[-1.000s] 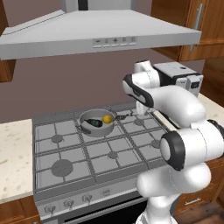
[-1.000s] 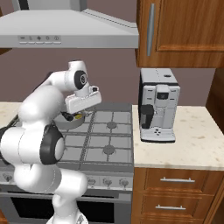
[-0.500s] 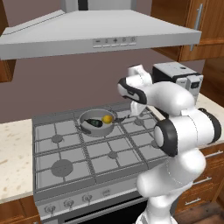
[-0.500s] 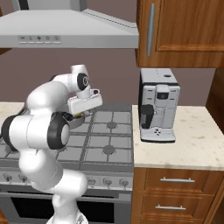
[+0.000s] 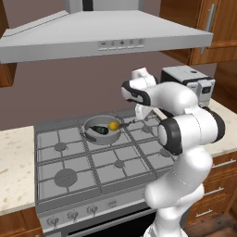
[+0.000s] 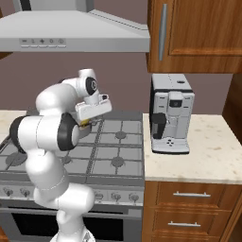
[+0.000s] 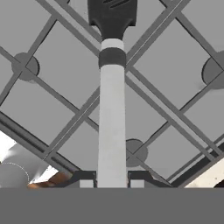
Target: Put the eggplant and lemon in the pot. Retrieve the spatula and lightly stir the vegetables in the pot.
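Observation:
The grey pot (image 5: 88, 125) sits on the back middle burner of the stove. The dark eggplant (image 5: 98, 130) and the yellow lemon (image 5: 112, 125) lie inside it, side by side. My gripper (image 5: 138, 117) hovers just right of the pot and is shut on the spatula (image 5: 128, 121), which points toward the pot's right rim. In the hand view the spatula's grey handle (image 7: 112, 127) runs up from between my fingertips (image 7: 85, 179) to the black blade (image 7: 112, 15), with my gripper (image 7: 112, 180) above the stove grates.
A coffee machine (image 6: 171, 120) stands on the counter right of the stove (image 5: 106, 162). A range hood (image 5: 106, 37) overhangs the burners. Wooden cabinets hang at the upper right. Light counter (image 5: 14, 157) flanks the stove on the left.
My arm has swung left, carrying the spatula from the stove's right side toward the pot's right rim. The eggplant and lemon have stayed in place.

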Available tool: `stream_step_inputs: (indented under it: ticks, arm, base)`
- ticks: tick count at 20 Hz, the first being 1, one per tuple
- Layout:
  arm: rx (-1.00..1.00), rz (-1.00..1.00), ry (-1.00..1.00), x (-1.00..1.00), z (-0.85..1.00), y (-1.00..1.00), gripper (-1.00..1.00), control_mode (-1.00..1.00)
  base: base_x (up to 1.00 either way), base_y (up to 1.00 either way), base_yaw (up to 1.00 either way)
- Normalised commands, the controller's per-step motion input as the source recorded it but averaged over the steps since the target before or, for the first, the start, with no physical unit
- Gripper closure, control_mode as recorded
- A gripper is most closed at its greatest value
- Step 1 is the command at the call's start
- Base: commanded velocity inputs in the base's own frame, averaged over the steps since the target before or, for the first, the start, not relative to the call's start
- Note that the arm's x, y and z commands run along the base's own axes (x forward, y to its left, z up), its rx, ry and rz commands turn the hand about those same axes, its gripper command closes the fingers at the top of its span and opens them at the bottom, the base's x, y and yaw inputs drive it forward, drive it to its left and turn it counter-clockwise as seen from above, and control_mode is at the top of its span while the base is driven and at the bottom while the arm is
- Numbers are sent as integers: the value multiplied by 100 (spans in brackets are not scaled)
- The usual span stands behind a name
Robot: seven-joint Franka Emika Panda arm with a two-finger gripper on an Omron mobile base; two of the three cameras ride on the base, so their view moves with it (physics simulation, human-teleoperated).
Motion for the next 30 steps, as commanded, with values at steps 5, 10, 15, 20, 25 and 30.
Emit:
stream_step_inputs:
  ticks: [5,10,15,20,25,30]
  arm:
    - [0,0,-3,27,-8,3,100,-100]
    - [0,0,-5,0,-1,5,100,-100]
    - [0,2,-6,13,-17,16,100,-100]
    - [0,1,-7,22,-21,16,100,-100]
    - [0,3,1,3,-9,8,100,-100]
    - [0,3,0,0,0,-10,100,-100]
  base:
    - [0,0,0]
    - [0,0,0]
    - [0,0,0]
    - [0,0,0]
    - [0,0,0]
    - [0,0,0]
